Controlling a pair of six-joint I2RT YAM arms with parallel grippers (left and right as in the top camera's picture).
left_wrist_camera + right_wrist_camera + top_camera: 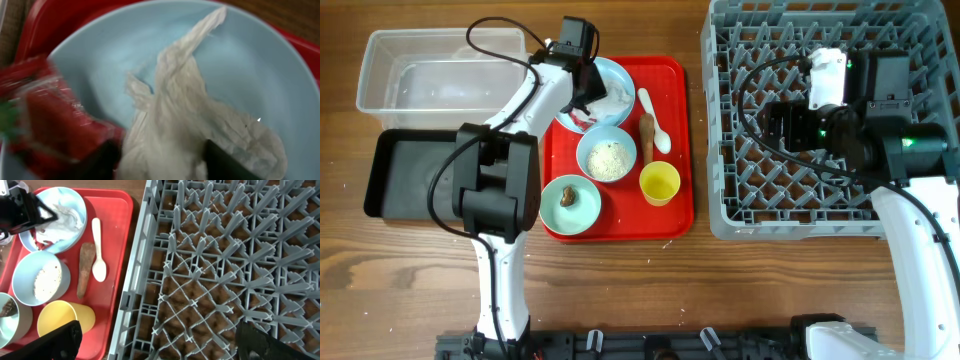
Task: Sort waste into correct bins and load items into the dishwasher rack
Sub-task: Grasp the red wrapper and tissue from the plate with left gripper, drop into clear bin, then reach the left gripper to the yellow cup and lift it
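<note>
White crumpled tissue (190, 125) lies in the pale blue plate (250, 60) on the red tray (682, 130); we see our left end effector (160, 164) spread astride it, our right end effector (155, 340) spread over the dishwasher rack (225, 255).

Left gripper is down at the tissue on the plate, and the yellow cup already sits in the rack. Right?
No. The left gripper is at the tissue on the plate, but the yellow cup stands on the red tray, not in the rack; the overhead view shows it.
</note>
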